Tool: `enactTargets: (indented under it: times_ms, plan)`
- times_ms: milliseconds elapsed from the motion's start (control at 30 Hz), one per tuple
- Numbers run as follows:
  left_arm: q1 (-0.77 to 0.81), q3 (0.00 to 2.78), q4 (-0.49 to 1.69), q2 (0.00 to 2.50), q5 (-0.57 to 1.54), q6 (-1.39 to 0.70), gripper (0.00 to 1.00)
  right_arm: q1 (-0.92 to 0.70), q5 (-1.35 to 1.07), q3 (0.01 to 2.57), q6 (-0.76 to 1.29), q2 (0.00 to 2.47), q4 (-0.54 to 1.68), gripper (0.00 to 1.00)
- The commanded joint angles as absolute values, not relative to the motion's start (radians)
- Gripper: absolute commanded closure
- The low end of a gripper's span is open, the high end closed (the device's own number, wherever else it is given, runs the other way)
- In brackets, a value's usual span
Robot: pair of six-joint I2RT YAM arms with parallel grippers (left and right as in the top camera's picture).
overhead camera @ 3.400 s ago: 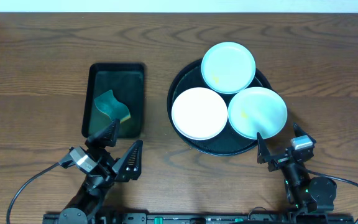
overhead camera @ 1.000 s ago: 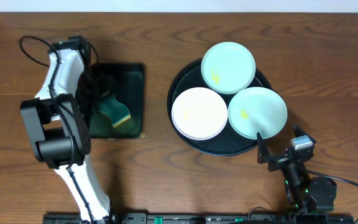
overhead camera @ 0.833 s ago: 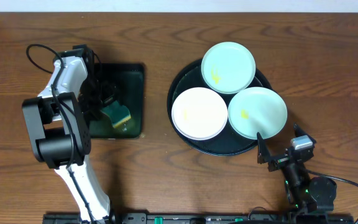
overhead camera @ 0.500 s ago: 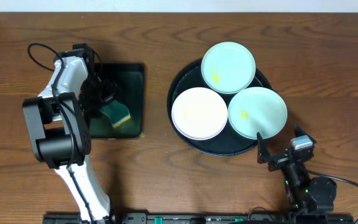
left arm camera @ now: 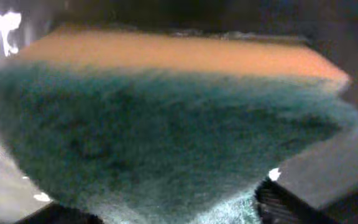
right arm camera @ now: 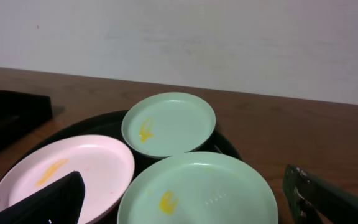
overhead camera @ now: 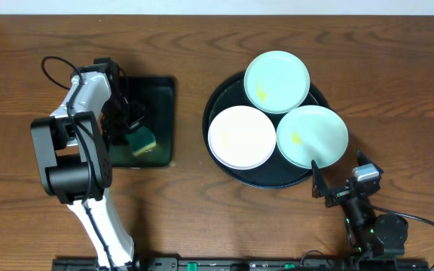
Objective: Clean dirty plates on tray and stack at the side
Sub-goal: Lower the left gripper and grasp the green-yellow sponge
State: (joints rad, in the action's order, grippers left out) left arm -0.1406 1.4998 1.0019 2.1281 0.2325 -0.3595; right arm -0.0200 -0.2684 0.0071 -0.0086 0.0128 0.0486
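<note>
**Sponge at the left gripper, plates on the black tray**

The left gripper (overhead camera: 132, 126) reaches into the small dark-green tray (overhead camera: 164, 98) at the sponge (overhead camera: 143, 139). Its coarse green scouring face over yellow foam fills the wrist view, and the grip cannot be told. A white plate (overhead camera: 241, 137) and two mint plates (overhead camera: 276, 81) (overhead camera: 312, 135), shallow and yellow-smeared, crowd the glossy black tray (overhead camera: 221, 94). The right gripper (overhead camera: 339, 175) gapes wide beside its rim.
</note>
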Motion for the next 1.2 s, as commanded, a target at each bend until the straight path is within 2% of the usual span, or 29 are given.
enactTargets:
  times_ms: [0,67,100,167,233,333,367,400,433,467,700,767,833,933,1000,1033,1167]
  plan:
    - [-0.147,1.483,0.995,2.130,0.212,-0.344,0.47,-0.032,-0.262,0.006,-0.016,0.012,0.053,0.01]
    - [-0.148,1.483,0.991,2.130,0.212,-0.344,0.54,-0.032,-0.262,0.006,-0.016,0.012,0.053,0.01]
    - [-0.148,1.483,0.989,2.130,0.207,-0.344,0.64,-0.032,-0.262,0.006,-0.016,0.012,0.053,0.01]
    - [-0.148,1.483,0.988,2.130,0.187,-0.344,0.75,-0.032,-0.262,0.006,-0.016,0.012,0.053,0.01]
    - [-0.148,1.483,0.989,2.130,0.164,-0.344,0.79,-0.032,-0.262,0.006,-0.016,0.012,0.053,0.01]
    - [-0.148,1.483,0.986,2.130,0.155,-0.344,0.79,-0.032,-0.262,0.006,-0.016,0.012,0.053,0.01]
    - [-0.148,1.483,0.981,2.130,0.155,-0.344,0.62,-0.032,-0.262,0.006,-0.016,0.012,0.053,0.01]
    - [-0.148,1.483,0.976,2.130,0.155,-0.344,0.34,-0.032,-0.262,0.006,-0.016,0.012,0.053,0.01]
    - [-0.148,1.483,0.969,2.130,0.155,-0.344,0.16,-0.032,-0.262,0.006,-0.016,0.012,0.053,0.01]
    - [-0.148,1.483,0.965,2.130,0.155,-0.344,0.08,-0.032,-0.262,0.006,-0.016,0.012,0.053,0.01]
    - [-0.148,1.483,0.951,2.130,0.140,-0.344,0.07,-0.032,-0.262,0.006,-0.016,0.012,0.053,0.01]
    - [-0.148,1.483,0.951,2.130,0.140,-0.344,0.25,-0.032,-0.262,0.006,-0.016,0.012,0.053,0.01]
    - [-0.148,1.491,0.957,2.130,0.141,-0.344,0.51,-0.032,-0.262,0.006,-0.016,0.012,0.053,0.01]
    - [-0.148,1.513,0.981,2.128,0.141,-0.344,0.66,-0.032,-0.262,0.006,-0.016,0.012,0.053,0.01]
    - [-0.148,1.538,1.003,2.124,0.141,-0.344,0.87,-0.032,-0.262,0.006,-0.016,0.012,0.053,0.01]
    - [-0.148,1.551,1.015,2.119,0.141,-0.344,0.92,-0.032,-0.262,0.006,-0.016,0.012,0.053,0.01]
    - [-0.148,1.596,1.063,2.083,0.141,-0.344,0.92,-0.032,-0.262,0.006,-0.016,0.012,0.053,0.01]
